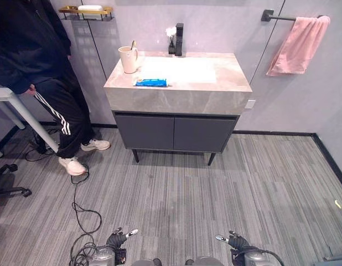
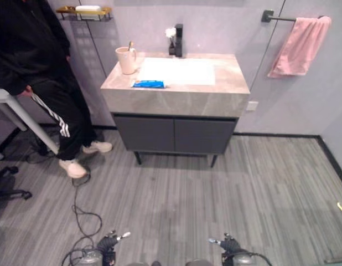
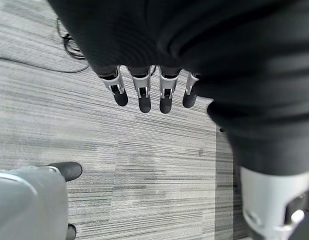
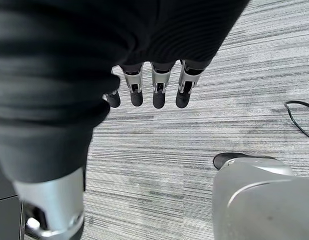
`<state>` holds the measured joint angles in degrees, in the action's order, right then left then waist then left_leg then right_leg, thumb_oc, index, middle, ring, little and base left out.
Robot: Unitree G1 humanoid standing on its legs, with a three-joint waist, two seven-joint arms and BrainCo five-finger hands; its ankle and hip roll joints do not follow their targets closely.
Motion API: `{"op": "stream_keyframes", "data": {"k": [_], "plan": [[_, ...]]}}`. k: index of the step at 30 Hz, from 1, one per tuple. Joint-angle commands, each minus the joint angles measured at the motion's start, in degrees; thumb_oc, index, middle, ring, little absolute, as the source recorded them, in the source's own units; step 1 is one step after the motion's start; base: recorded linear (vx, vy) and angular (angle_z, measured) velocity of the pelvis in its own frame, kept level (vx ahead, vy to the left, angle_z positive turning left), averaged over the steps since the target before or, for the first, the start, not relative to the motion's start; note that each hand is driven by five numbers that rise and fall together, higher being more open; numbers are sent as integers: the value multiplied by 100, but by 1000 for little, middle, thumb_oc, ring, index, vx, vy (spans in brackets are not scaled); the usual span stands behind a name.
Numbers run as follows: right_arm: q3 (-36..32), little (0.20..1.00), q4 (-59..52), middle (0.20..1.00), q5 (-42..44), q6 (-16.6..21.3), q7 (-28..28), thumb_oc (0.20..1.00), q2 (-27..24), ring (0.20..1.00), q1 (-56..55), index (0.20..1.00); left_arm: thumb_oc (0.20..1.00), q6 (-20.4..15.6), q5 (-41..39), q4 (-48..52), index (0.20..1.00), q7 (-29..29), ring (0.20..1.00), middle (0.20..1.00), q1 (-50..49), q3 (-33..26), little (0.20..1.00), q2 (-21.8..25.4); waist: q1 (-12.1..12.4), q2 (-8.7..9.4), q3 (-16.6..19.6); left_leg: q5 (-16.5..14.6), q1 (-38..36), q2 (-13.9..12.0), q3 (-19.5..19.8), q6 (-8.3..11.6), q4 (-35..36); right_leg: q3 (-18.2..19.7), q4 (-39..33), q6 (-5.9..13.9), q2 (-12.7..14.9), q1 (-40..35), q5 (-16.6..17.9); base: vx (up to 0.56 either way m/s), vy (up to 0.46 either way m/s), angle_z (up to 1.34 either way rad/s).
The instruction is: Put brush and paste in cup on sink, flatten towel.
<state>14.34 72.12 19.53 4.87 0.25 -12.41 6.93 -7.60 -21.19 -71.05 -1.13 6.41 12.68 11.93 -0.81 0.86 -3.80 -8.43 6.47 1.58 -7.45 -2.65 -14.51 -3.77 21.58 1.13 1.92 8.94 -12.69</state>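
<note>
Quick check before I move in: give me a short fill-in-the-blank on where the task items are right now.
1. The blue paste tube lies on the counter in front of the ____.
2. The pink towel hangs from the ____ on the wall.
3. The cup stands at the sink's ____ side.

Missing words: basin; bar; left

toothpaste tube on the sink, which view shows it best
The left eye view: the blue toothpaste tube lies flat on the sink counter, in front of the cup. The right eye view shows much the same. Both wrist views look at floor.
</note>
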Motion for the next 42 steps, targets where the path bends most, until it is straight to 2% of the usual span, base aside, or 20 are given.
{"op": "stream_keyframes", "data": {"k": [1, 4, 8, 12, 14, 16, 17, 20, 24, 25, 26, 28, 31, 32, 33, 36, 37, 39, 41, 42], "plan": [[191, 1000, -79, 1000, 23, 223, -27, 1000, -144, 1000, 343, 1000, 1000, -286, 277, 254, 1000, -80, 1000, 1000, 127, 97, 1000, 174, 23, 41, -176, -94, -180, 61, -8, 107, -66, 169, -633, 683, 561, -158, 1073, 19, 131, -13], [203, 1000, -142, 1000, -10, 224, -24, 1000, -155, 1000, 353, 1000, 1000, -283, 317, 289, 1000, -89, 1000, 1000, 123, 105, 1000, 204, 24, 50, -205, -93, -281, 156, -14, 38, 61, 232, -561, 731, 624, -134, 1153, 29, 133, -13], [287, 1000, -341, 1000, -125, 224, -36, 1000, -173, 1000, 355, 1000, 1000, -279, 399, 389, 1000, -97, 1000, 1000, 94, 133, 1000, 269, 12, 60, -306, -72, -472, 265, -55, -84, 249, 255, 18, 771, 757, 118, 1570, 8, 128, -4], [312, 1000, -534, 1000, -152, 228, -36, 1000, -193, 1000, 316, 1000, 1000, -271, 466, 519, 1000, -98, 1000, 1000, 56, 161, 1000, 319, 9, 31, -366, -48, -614, 268, -62, -103, 408, 142, 291, 743, 792, 249, 1563, 32, 95, -10], [341, 1000, -767, 1000, -173, 226, -31, 1000, -268, 1000, 278, 1000, 1000, -266, 500, 513, 1000, -101, 1000, 1000, 31, 141, 1000, 333, -69, 83, -373, -94, -738, 404, -16, -118, 533, 124, -233, 736, 729, 554, 1702, 139, 81, -13], [341, 1000, -768, 1000, -173, 226, -31, 1000, -269, 1000, 277, 1000, 1000, -266, 500, 513, 1000, -101, 1000, 1000, 31, 141, 1000, 332, -71, 78, -375, -98, -741, 399, -13, -117, 531, 119, -239, 735, 725, 546, 1703, 80, 0, -22], [349, 1000, -763, 1000, -193, 237, -67, 1000, -289, 1000, 328, 1000, 1000, -268, 485, 439, 1000, -120, 1000, 1000, 71, 125, 1000, 323, -111, 118, -386, -124, -797, 453, 4, -94, 602, 28, -865, 826, 812, 712, 1966, 156, -26, 4], [393, 1000, -811, 1000, -256, 249, -105, 1000, -311, 1000, 393, 1000, 1000, -276, 487, 326, 1000, -151, 1000, 1000, 161, 142, 1000, 284, -242, 186, -435, -194, -958, 544, 162, -43, 684, 198, -1647, 959, 751, 913, 2403, 220, -42, 8], [427, 1000, -869, 1000, -320, 244, -120, 1000, -345, 1000, 413, 1000, 1000, -270, 487, 283, 1000, -171, 1000, 1000, 208, 156, 1000, 253, -269, 204, -457, -228, -1082, 572, 214, -4, 783, -58, -1862, 971, 686, 932, 2536, 169, -42, 34], [447, 1000, -884, 1000, -339, 238, -118, 1000, -367, 1000, 398, 1000, 1000, -257, 499, 261, 1000, -171, 1000, 1000, 221, 179, 1000, 234, -291, 203, -436, -233, -1096, 578, 258, 15, 782, -27, -1849, 950, 641, 899, 2499, 269, -70, 35], [443, 1000, -873, 1000, -336, 240, -103, 1000, -399, 1000, 344, 1000, 1000, -248, 504, 244, 1000, -176, 1000, 1000, 264, 230, 1000, 194, -355, 169, -360, -233, -1168, 562, 435, 57, 788, 224, -1707, 865, 473, 927, 2396, 282, -76, 42], [444, 1000, -851, 1000, -340, 239, -102, 1000, -418, 1000, 336, 1000, 1000, -246, 499, 243, 1000, -168, 1000, 1000, 272, 252, 1000, 173, -357, 143, -330, -248, -1198, 528, 470, 83, 790, 215, -1666, 843, 424, 925, 2366, 248, -90, 59], [463, 1000, -900, 1000, -429, 238, -77, 1000, -519, 1000, 238, 1000, 1000, -224, 492, 243, 1000, -156, 1000, 1000, 298, 277, 1000, 146, -420, 49, -210, -196, -1360, 356, 686, 242, 704, 48, -1453, 718, 269, 920, 2129, 259, -128, 28], [479, 1000, -894, 1000, -484, 242, -66, 1000, -569, 1000, 161, 1000, 1000, -226, 487, 256, 1000, -139, 1000, 1000, 281, 305, 1000, 130, -449, 18, -184, -55, -1364, 273, 775, 388, 476, -12, -1377, 635, 178, 822, 2001, 277, -139, 21], [479, 1000, -894, 1000, -484, 242, -66, 1000, -569, 1000, 161, 1000, 1000, -226, 487, 256, 1000, -139, 1000, 1000, 281, 305, 1000, 130, -450, 18, -184, -55, -1364, 273, 776, 388, 476, -12, -1377, 635, 178, 822, 2001, 332, -205, 43], [508, 1000, -1002, 1000, -648, 255, -40, 1000, -730, 1000, 11, 1000, 1000, -207, 564, 216, 1000, -124, 1000, 1000, 286, 353, 1000, 162, -486, -5, -177, 1062, -855, 23, 744, 954, -738, -148, -1519, 375, 57, 452, 1829, 230, -185, 32], [509, 1000, -1067, 1000, -656, 265, -50, 1000, -771, 1000, -17, 1000, 1000, -204, 585, 223, 1000, -116, 1000, 1000, 315, 375, 1000, 186, -477, 51, -223, 1285, -617, -35, 683, 1060, -1140, -169, -1586, 308, 92, 348, 1799, 157, -188, 20], [531, 1000, -1139, 1000, -620, 284, -66, 1000, -820, 1000, -28, 1000, 1000, -198, 581, 198, 1000, -142, 1000, 1000, 390, 364, 1000, 242, -471, 160, -326, 1352, -330, -162, 416, 1046, -1602, -203, -1674, 206, 154, 208, 1724, 151, -163, 20], [546, 1000, -1115, 1000, -625, 297, -89, 1000, -843, 1000, -35, 1000, 1000, -208, 604, 185, 1000, -175, 1000, 1000, 483, 375, 1000, 293, -439, 150, -378, 1225, -17, -447, -43, 919, -1132, -275, -1769, 219, 189, 40, 1603, 185, -82, 24], [554, 1000, -1095, 1000, -647, 288, -100, 1000, -851, 1000, -38, 1000, 1000, -220, 602, 169, 1000, -190, 1000, 1000, 503, 365, 1000, 312, -394, 161, -370, 1065, 144, -477, -161, 850, -872, -300, -1811, 251, 213, -57, 1545, 248, -16, 23]]}}
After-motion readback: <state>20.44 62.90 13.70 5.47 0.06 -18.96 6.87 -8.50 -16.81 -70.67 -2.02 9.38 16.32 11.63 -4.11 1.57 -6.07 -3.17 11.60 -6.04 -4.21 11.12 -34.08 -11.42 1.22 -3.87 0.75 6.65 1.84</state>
